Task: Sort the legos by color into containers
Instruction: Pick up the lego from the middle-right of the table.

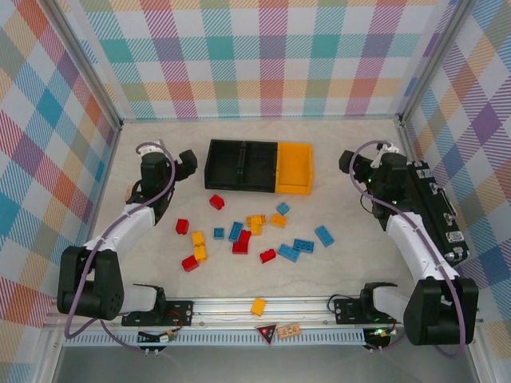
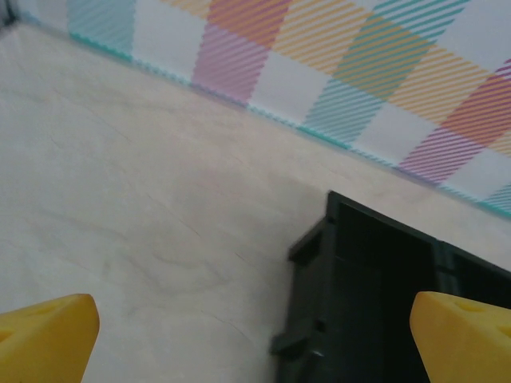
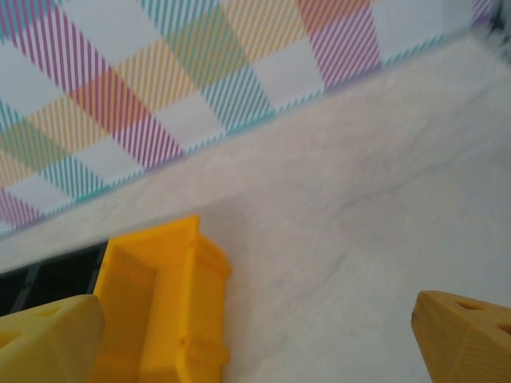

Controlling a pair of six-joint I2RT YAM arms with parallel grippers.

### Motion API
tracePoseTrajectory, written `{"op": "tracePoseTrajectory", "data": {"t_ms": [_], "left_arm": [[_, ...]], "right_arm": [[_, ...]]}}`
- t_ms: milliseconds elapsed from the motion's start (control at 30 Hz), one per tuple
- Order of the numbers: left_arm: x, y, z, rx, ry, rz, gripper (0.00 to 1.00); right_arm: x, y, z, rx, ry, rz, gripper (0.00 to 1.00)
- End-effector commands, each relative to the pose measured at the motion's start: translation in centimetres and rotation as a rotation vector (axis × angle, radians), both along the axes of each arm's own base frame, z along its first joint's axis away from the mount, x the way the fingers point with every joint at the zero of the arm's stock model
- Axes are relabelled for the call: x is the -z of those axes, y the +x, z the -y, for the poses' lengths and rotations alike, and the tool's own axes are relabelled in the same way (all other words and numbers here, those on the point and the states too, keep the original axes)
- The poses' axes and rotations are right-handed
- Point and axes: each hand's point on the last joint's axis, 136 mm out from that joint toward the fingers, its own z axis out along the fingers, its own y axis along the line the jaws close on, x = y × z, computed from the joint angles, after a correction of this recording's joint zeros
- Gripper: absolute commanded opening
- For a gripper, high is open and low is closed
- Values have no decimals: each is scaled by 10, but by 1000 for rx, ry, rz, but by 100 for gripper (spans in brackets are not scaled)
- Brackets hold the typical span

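Mainly, crowding is the risk: legos (image 1: pixel 236 231) lie scattered mid-table, several touching, so wide jaws may nudge neighbours or lift two colours together. Orange brick (image 1: pixel 258 306) at near rail may get missed. Left gripper (image 1: pixel 188 162) and right gripper (image 1: pixel 349 162) spread wide, empty, flanking containers (image 1: pixel 239 144). Plaid walls (image 1: pixel 263 56) enclose three sides; tabletop (image 1: pixel 359 259) pale, flat.

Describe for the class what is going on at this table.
Two robot arms are set to sort small red, yellow-orange and blue plastic lego bricks by colour. The bricks lie scattered on the pale table, in front of two black plastic bins and one yellow-orange plastic bin joined in a row. The left gripper and right gripper both hover open beside the bins, holding nothing.
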Motion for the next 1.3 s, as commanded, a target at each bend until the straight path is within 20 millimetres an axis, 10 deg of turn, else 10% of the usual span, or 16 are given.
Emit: {"op": "tracePoseTrajectory", "data": {"t_ms": [0,167,667,1267], "left_arm": [[21,-19,28,85,-251,-81,100],[38,-47,57,208,-284,-203,91],[59,-130,150,511,-124,-319,80],[62,-138,184,592,-89,-332,81]], "right_arm": [[24,-24,-22,-90,116,-181,89],[58,-54,-34,-143,124,-407,72],[154,-143,-68,-215,17,-869,78],[197,-148,-69,-182,-144,-1011,61]]}}
